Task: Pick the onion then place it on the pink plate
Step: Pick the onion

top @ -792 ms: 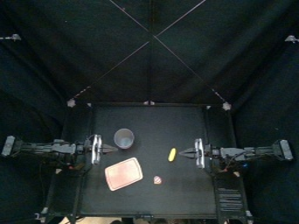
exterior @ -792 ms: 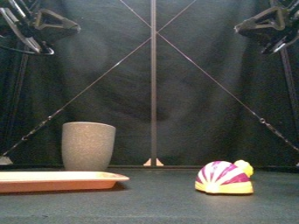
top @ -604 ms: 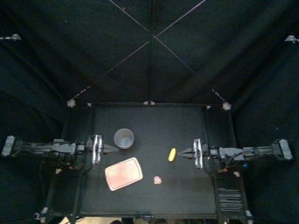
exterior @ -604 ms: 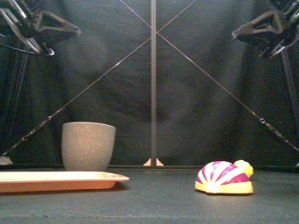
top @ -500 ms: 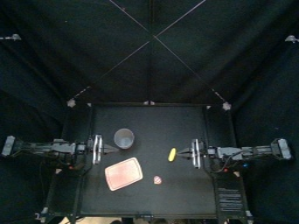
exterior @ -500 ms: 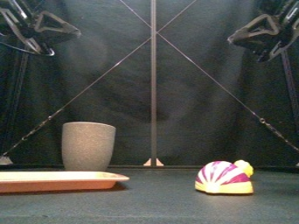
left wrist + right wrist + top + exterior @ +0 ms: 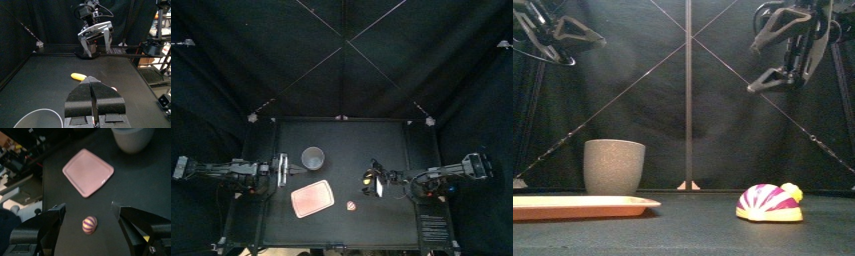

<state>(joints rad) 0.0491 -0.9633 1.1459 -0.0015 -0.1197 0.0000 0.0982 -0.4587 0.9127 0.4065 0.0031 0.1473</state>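
Purple-striped onion (image 7: 767, 203) lies ungrasped on the tabletop (image 7: 385, 218), near the pink plate (image 7: 313, 201). The right gripper (image 7: 92, 209), wide open and empty, hovers above it. The left gripper (image 7: 93, 82) rests closed. Grasping and placing are both left to do.

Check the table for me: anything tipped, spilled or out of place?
Nothing stands out. The grey cup stands upright, the pink tray lies flat and empty, and the onion rests on the table beside it, not touching. A yellow toy lies loose farther back.
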